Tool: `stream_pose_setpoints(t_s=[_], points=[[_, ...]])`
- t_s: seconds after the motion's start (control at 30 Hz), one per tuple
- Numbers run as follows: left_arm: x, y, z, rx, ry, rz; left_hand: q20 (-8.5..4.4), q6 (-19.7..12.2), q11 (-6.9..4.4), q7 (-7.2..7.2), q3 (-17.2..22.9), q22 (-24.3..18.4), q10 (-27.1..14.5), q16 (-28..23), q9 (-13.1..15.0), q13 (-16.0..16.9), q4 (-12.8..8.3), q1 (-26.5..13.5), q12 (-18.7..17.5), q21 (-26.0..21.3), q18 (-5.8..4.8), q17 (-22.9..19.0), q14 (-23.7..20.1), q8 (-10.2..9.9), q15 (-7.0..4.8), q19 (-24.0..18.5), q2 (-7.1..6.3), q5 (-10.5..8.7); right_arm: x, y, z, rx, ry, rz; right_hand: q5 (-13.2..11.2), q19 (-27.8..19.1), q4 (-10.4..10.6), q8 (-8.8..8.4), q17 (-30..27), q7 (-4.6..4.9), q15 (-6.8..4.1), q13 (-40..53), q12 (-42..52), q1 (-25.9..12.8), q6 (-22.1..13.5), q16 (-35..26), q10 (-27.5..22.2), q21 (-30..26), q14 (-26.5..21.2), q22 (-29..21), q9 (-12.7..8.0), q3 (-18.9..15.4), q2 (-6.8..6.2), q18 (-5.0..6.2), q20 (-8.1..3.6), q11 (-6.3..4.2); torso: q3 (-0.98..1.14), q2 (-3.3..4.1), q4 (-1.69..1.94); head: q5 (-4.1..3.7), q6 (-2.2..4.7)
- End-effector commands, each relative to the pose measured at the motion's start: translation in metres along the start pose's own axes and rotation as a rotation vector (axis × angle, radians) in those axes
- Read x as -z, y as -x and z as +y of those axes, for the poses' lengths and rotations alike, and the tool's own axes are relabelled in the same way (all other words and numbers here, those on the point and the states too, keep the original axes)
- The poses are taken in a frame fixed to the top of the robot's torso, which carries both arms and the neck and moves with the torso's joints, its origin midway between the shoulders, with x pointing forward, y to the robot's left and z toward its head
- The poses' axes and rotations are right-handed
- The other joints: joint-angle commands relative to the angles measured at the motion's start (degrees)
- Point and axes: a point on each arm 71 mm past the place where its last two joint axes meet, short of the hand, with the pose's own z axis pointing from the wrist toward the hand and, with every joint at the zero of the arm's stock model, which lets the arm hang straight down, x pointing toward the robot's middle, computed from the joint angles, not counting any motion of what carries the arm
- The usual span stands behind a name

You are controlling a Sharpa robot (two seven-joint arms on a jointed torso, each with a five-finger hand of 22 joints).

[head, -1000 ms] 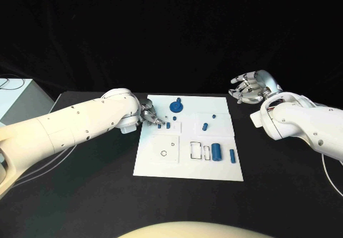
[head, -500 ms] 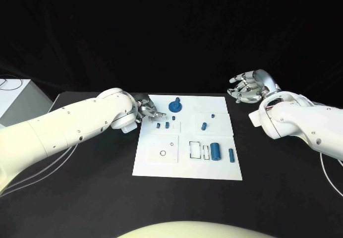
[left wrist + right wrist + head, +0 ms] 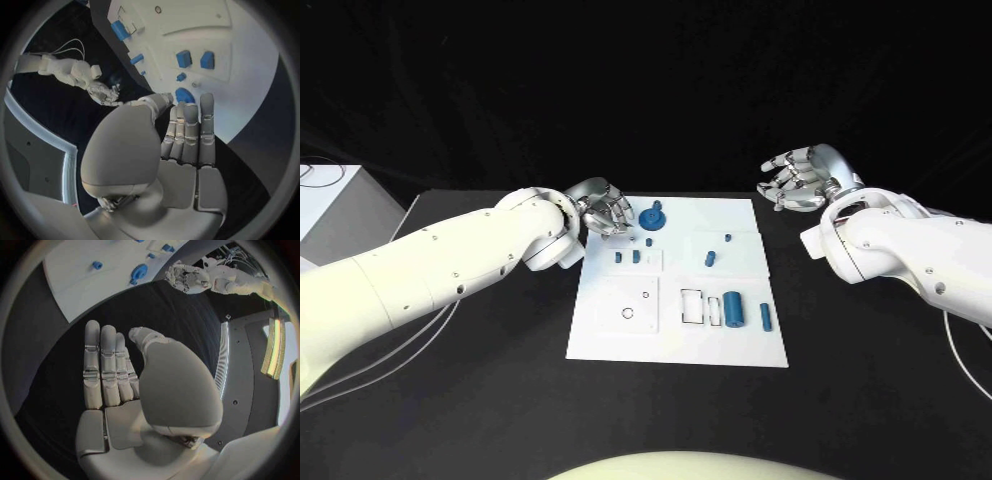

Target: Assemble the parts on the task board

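Observation:
The white task board (image 3: 625, 335) lies in the middle of the black table. On it are a round blue part (image 3: 655, 215) near the far edge, two small blue pegs (image 3: 627, 257) side by side, a short blue cylinder (image 3: 734, 307) and a thin blue bar (image 3: 766, 316). My left hand (image 3: 600, 208) hovers over the board's far left corner with its fingers straight and nothing in them; the round part (image 3: 184, 95) sits just past its fingertips (image 3: 190, 112). My right hand (image 3: 802, 178) hangs off the board at the far right, holding nothing, as its wrist view shows (image 3: 125, 375).
A white box (image 3: 329, 205) stands at the table's left edge. Two black-outlined slots (image 3: 704, 305) and a small ring (image 3: 629, 313) mark the board's near half. Bare black table (image 3: 473, 400) lies on both sides of the board.
My left hand has drawn back from the small pegs toward the board's far left corner, and its pinched fingers have straightened. The right hand has barely moved.

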Motion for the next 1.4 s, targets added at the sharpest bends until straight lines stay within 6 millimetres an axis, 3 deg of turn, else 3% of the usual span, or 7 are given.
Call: stream_pose_setpoints(t_s=[0.03, 0.3, 0.37, 0.63, 0.73, 1.0, 1.4], points=[[-0.001, -0.001, -0.017, -0.138, -0.229, -0.078, 0.0, 1.7, 0.19, -0.21, 0.2, 0.7, 0.7, 0.8, -2.0, -1.4, -1.0, 0.1, -1.5, 0.7, 0.57, -0.3, -0.1, -0.8, 0.16, -0.5, -0.26, -0.35, 0.0, -0.001, 0.001, -0.003, 0.022, 0.012, 0.1, -1.1, -0.2, 0.46, -0.5, 0.33, 0.26, -1.9, -2.2, -0.4, 0.9, -2.4, -0.9, -1.3, -1.1, -1.0, 0.0, 0.8, 0.12, 0.94, 0.18, 0.26, -0.03, 0.04, -0.1, -0.06, 0.33], [-0.008, -0.016, -0.018, -0.303, -0.272, -0.076, 0.15, 4.1, 0.58, -1.12, 0.8, 2.0, 1.4, 3.7, -6.1, -4.6, -2.9, -0.5, -5.5, 2.2, 0.62, 0.6, 2.5, -3.8, 0.39, -0.4, -0.94, -0.18, -0.001, -0.002, 0.002, -0.015, 0.028, 0.021, 0.0, -2.3, -1.4, -0.03, -2.1, 1.02, 1.25, -8.9, -8.9, -0.9, 1.8, -9.0, -0.2, -4.8, -1.8, -3.9, -0.6, 2.1, 0.08, 0.93, 1.1, 1.22, -0.03, 0.14, -0.2, -0.22, 0.77], [-0.011, -0.02, -0.017, -0.335, -0.266, -0.061, 0.08, 5.0, 0.33, -1.69, 0.8, 3.6, 2.2, 6.6, -7.2, -5.5, -3.3, -1.4, -6.6, 4.0, 0.35, 3.3, 6.0, -4.7, 0.2, 1.3, -1.4, -0.13, -0.001, -0.002, 0.002, -0.016, 0.028, 0.022, 0.0, -2.3, -1.6, -0.13, -2.2, 1.06, 1.3, -9.5, -9.3, -1.0, 1.8, -9.5, -0.1, -5.1, -1.8, -4.2, -0.7, 2.1, 0.08, 0.93, 1.16, 1.28, 0.0, 0.14, -0.2, -0.27, 0.78], [-0.018, -0.032, -0.017, -0.43, -0.232, -0.008, -0.01, 6.4, 0.19, -2.37, 0.3, 8.3, 2.1, 9.9, -8.2, -6.6, -3.3, -3.2, -8.3, 8.5, -0.78, 6.8, 9.8, -5.7, 0.04, 6.0, -2.12, -0.34, -0.001, -0.003, 0.002, -0.019, 0.029, 0.026, 0.0, -2.2, -1.8, -0.3, -2.4, 1.15, 1.39, -10.4, -10.0, -1.2, 1.7, -10.2, 0.1, -5.4, -1.7, -4.6, -0.8, 2.1, 0.09, 0.93, 1.24, 1.38, 0.08, 0.16, -0.19, -0.42, 0.67], [-0.02, -0.035, -0.017, -0.459, -0.223, 0.0, 0.1, 6.9, 0.16, -2.47, -3.8, 8.9, 2.4, 11.0, -9.0, -7.0, -2.6, -6.0, -8.9, 9.1, -0.95, 6.8, 10.6, -6.5, 0.13, 7.0, -2.55, -1.16, -0.001, -0.003, 0.003, -0.019, 0.029, 0.027, 0.0, -2.2, -1.8, -0.33, -2.5, 1.16, 1.41, -10.5, -10.1, -1.3, 1.7, -10.3, 0.1, -5.5, -1.6, -4.6, -0.8, 2.1, 0.1, 0.94, 1.26, 1.4, 0.08, 0.13, -0.16, -0.43, 0.61], [-0.025, -0.04, -0.019, -0.504, -0.199, 0.01, 0.17, 7.4, 0.46, -2.15, -5.5, 9.3, 2.6, 11.4, -9.4, -7.2, -2.4, -5.6, -9.1, 9.5, -1.13, 6.7, 10.9, -7.0, 0.33, 7.7, -2.01, -1.64, -0.001, -0.004, 0.003, -0.02, 0.029, 0.028, 0.0, -2.2, -1.9, -0.4, -2.6, 1.19, 1.45, -10.9, -10.4, -1.4, 1.7, -10.6, 0.2, -5.7, -1.6, -4.8, -0.9, 2.1, 0.12, 0.94, 1.3, 1.44, 0.1, 0.14, -0.14, -0.51, 0.45], [-0.029, -0.044, -0.018, -0.53, -0.159, 0.031, 0.39, 9.3, 0.73, -1.64, -2.8, 10.5, 3.6, 12.4, -10.0, -8.1, -2.8, -3.0, -10.7, 10.7, -1.36, 6.8, 11.4, -7.5, 0.55, 9.0, -0.9, -1.13, 0.0, -0.004, 0.004, -0.021, 0.03, 0.029, 0.0, -2.1, -1.9, -0.43, -2.6, 1.21, 1.47, -11.1, -10.5, -1.5, 1.7, -10.8, 0.2, -5.8, -1.5, -4.9, -0.9, 2.0, 0.13, 0.94, 1.32, 1.46, 0.04, 0.06, -0.11, -0.62, 0.24]])
